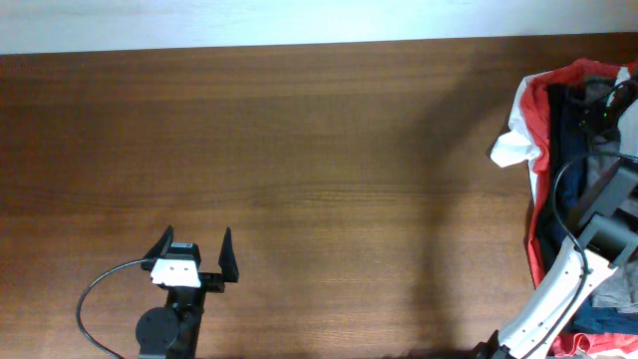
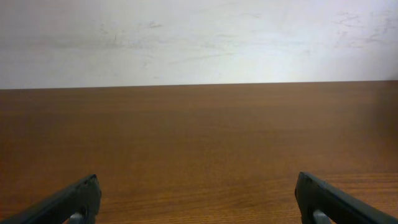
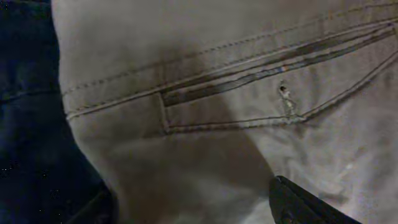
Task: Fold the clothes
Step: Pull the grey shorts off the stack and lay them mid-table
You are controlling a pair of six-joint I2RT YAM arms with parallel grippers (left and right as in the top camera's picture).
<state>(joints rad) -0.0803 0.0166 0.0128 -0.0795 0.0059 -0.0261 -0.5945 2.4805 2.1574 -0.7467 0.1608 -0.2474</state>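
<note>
The grey-olive garment (image 3: 224,93) fills the right wrist view, with a slit pocket and stitched seams showing. A patch of it shows at the right edge of the overhead view (image 1: 625,287), in a pile of clothes. My right gripper (image 3: 193,196) is open just above this fabric, one finger at each lower corner; I cannot tell whether the fingers touch it. My right arm (image 1: 606,237) reaches over the pile. My left gripper (image 1: 197,241) is open and empty over bare table at the lower left; it also shows in the left wrist view (image 2: 196,190).
The pile at the table's right edge holds a red-orange garment (image 1: 538,110), a navy blue garment (image 1: 568,130) (image 3: 28,143) and white cloth (image 1: 513,150). The brown wooden table (image 1: 319,170) runs to a pale wall at the back.
</note>
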